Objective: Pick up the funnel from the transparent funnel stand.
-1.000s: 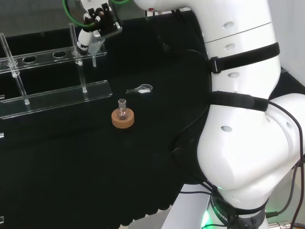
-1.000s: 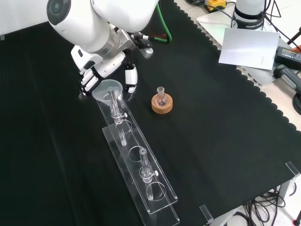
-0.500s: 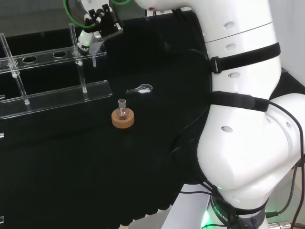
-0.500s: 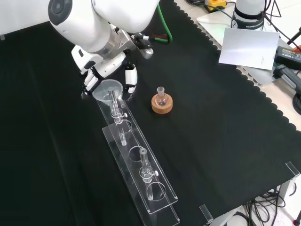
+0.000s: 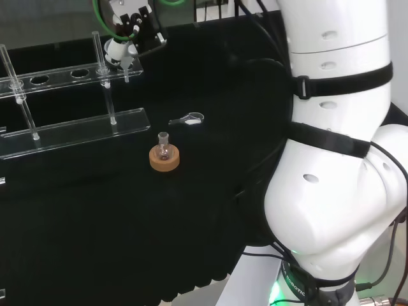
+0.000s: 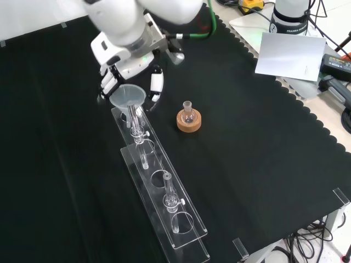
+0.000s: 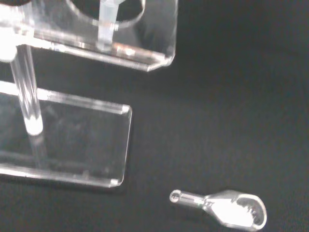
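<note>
The clear funnel (image 6: pixel 128 96) sits at the far end of the transparent stand (image 6: pixel 159 197), its stem (image 7: pixel 107 19) reaching down through the top plate's end hole. My hand (image 6: pixel 111 82) is around the funnel's bowl, fingers on one side and thumb (image 6: pixel 156 85) on the other, shut on it. In the head view the hand (image 5: pixel 122 46) is at the top left, above the stand's upper plate (image 5: pixel 57 76), with the funnel stem (image 5: pixel 125 76) hanging below it.
A small flask in a cork ring (image 6: pixel 188 118) (image 5: pixel 164 157) stands just right of the stand in the front view. A clear flask (image 5: pixel 189 118) (image 7: pixel 227 210) lies on its side on the cloth near the stand's base plate (image 7: pixel 72 140). White paper (image 6: pixel 289 55) lies at the cloth's far right.
The hand has risen a little with the funnel between its fingers, and the funnel's bowl stands higher over the stand. The arm's links have shifted right in the head view.
</note>
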Controlling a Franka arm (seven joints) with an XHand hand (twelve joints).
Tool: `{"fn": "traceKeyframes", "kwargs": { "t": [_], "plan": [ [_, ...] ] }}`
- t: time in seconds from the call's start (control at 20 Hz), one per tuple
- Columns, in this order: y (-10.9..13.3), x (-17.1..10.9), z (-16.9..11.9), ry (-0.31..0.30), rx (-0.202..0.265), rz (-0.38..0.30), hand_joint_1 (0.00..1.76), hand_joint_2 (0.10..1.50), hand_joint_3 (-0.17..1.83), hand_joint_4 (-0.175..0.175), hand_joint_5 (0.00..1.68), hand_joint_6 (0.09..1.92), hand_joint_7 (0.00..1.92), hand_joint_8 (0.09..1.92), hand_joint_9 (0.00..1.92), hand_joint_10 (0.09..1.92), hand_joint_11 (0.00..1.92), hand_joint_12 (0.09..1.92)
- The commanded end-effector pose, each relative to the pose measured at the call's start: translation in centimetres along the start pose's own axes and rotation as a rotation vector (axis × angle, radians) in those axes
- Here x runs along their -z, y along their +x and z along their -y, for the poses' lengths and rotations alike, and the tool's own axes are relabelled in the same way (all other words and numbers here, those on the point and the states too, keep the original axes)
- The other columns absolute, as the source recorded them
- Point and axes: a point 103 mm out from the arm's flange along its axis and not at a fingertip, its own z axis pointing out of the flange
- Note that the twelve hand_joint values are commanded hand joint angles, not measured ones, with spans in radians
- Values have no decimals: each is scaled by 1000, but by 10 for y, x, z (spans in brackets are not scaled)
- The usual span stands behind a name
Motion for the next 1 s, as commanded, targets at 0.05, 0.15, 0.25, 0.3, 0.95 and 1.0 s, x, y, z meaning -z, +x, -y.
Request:
{"fn": "traceKeyframes", "kwargs": {
  "t": [0.05,0.15,0.25,0.3,0.95,1.0],
  "plan": [
    [-7,44,25,-101,-35,3,774,794,544,-90,547,87,726,781,1101,552,788,1152],
    [-13,49,35,-90,-73,9,775,793,546,-90,549,87,728,782,1106,550,791,1147],
    [-22,52,44,-86,-86,6,774,792,548,-89,549,87,728,783,1108,549,782,1145],
    [-28,53,49,-84,-92,3,772,791,548,-88,549,87,727,783,1108,548,778,1145],
    [-74,15,118,-34,-152,9,767,780,566,-85,551,87,714,782,1114,545,747,1172],
    [-74,13,123,-31,-155,9,767,779,567,-85,551,87,714,782,1114,546,746,1173]
  ]
}}
